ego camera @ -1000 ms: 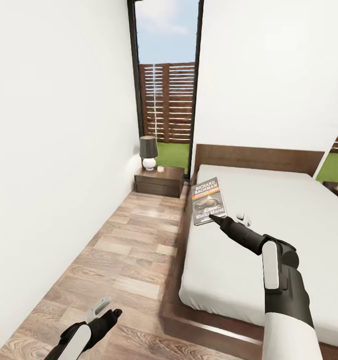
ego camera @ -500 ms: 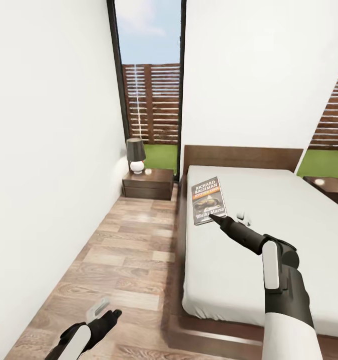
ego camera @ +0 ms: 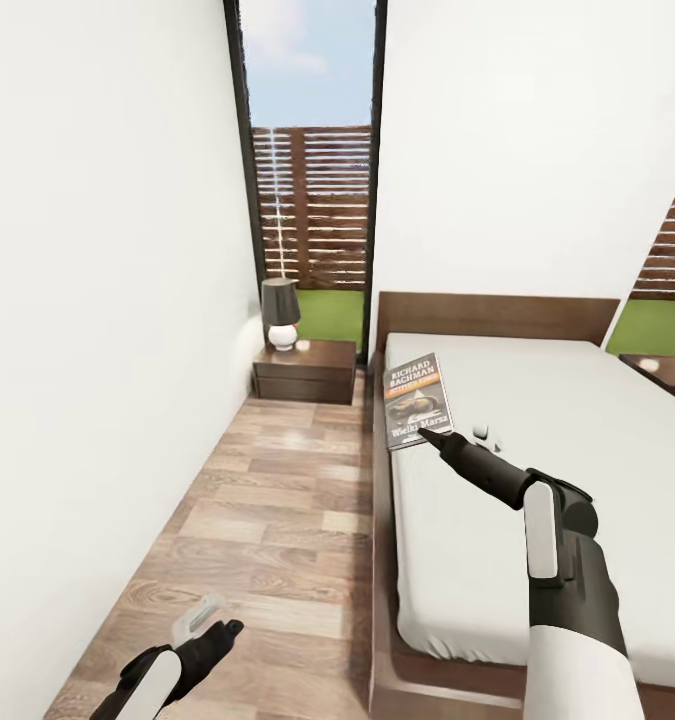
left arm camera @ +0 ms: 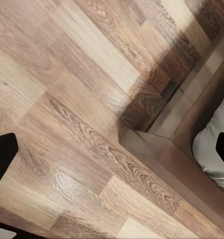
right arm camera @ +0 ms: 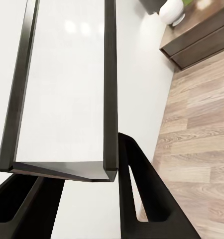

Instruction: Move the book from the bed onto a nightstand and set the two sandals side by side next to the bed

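The right gripper [ego camera: 424, 433], clamped on the dark Bachman paperback's [ego camera: 417, 401] near end, points its long axis toward the low dark-brown two-drawer nightstand [ego camera: 307, 371] ahead-left.

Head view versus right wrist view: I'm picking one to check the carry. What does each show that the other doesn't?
Head view: the book's cover lettering, the bed, the window. Right wrist view: the book's edge clamped between the right gripper's fingers. Both: the book in the right gripper, nightstand, lamp, plank floor.
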